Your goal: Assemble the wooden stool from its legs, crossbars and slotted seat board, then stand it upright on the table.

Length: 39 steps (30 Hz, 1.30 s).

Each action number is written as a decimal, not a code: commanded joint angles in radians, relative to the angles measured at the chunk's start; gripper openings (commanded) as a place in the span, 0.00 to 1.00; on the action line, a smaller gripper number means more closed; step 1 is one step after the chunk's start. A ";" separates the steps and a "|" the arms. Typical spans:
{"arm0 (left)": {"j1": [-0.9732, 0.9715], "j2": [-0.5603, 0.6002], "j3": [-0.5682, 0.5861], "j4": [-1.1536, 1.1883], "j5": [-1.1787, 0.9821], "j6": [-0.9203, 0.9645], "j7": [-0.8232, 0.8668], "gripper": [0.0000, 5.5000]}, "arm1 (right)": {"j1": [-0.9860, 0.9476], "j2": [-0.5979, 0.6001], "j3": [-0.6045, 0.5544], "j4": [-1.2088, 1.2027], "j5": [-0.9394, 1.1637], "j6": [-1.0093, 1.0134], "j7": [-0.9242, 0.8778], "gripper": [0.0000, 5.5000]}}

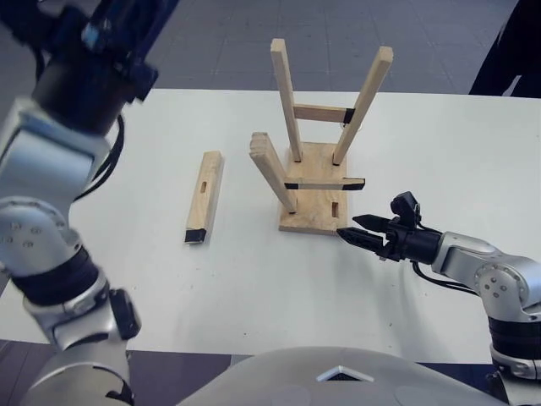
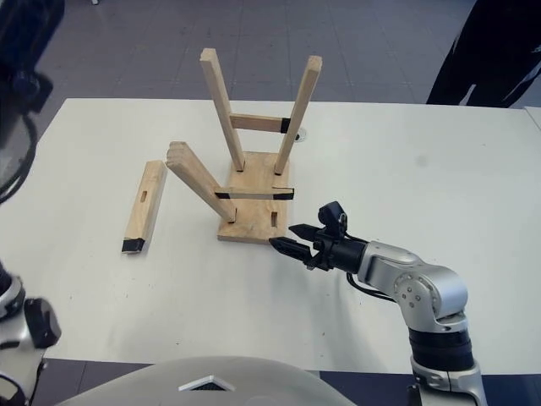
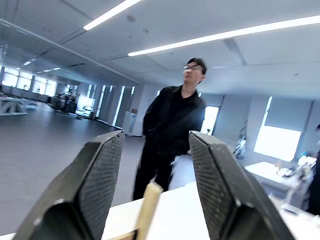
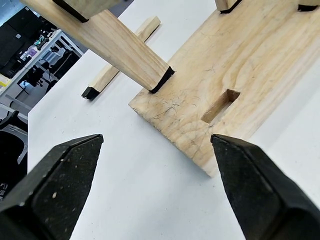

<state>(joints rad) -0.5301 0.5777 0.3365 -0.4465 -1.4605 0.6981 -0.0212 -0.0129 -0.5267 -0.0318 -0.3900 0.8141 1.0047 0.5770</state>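
Note:
The slotted seat board [image 1: 314, 196] lies flat on the white table. Two legs [image 1: 286, 97] [image 1: 363, 103] stand in it at the back, joined by a crossbar [image 1: 319, 112]. A third leg [image 1: 272, 169] leans at its front left, with a second crossbar [image 1: 325, 183] running from it. One slot [image 1: 335, 208] near the board's front right corner is empty. A loose leg [image 1: 203, 196] lies flat to the left of the board. My right gripper [image 1: 348, 227] hovers open just off the board's front right corner [image 4: 200, 160]. My left gripper [image 3: 156, 134] is open, raised high, holding nothing.
The table [image 1: 254, 288] has free room in front of the board and to its right. Its front edge runs close to my right arm [image 2: 406, 279]. A small round hole [image 2: 300, 133] sits in the tabletop behind the stool.

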 commanded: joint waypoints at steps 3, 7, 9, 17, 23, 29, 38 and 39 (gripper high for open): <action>-0.037 -0.067 -0.215 0.013 0.072 0.092 0.081 0.44 | -0.023 0.053 -0.016 0.007 -0.016 -0.014 -0.064 0.72; -0.019 -0.042 -0.284 -0.026 0.112 0.154 0.020 0.44 | -0.035 0.078 -0.030 0.007 -0.038 -0.033 -0.113 0.72; -0.026 -0.054 -0.291 -0.031 0.123 0.159 0.010 0.44 | -0.031 0.084 -0.022 0.001 -0.042 -0.032 -0.116 0.72; -0.264 -0.061 -0.191 -0.018 0.166 0.065 -0.038 0.44 | -0.015 0.079 -0.012 -0.009 -0.045 -0.026 -0.109 0.72; -0.113 -0.109 -0.276 0.010 0.186 0.118 -0.018 0.44 | 0.000 0.079 -0.005 -0.017 -0.049 -0.027 -0.111 0.72; 0.188 -0.086 -0.445 0.175 0.470 0.072 -0.208 0.44 | 0.010 0.083 -0.008 -0.026 -0.049 -0.025 -0.117 0.72; -0.095 -0.136 -0.290 0.085 0.409 0.051 -0.201 0.44 | 0.005 0.078 -0.005 -0.019 -0.060 -0.027 -0.116 0.72; -0.144 -0.131 -0.271 0.073 0.397 0.056 -0.201 0.44 | 0.005 0.079 -0.002 -0.018 -0.062 -0.029 -0.116 0.72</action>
<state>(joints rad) -0.5684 0.4400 0.0227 -0.3370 -1.0383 0.7405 -0.2294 0.0015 -0.4399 -0.0364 -0.4087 0.7669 0.9759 0.4641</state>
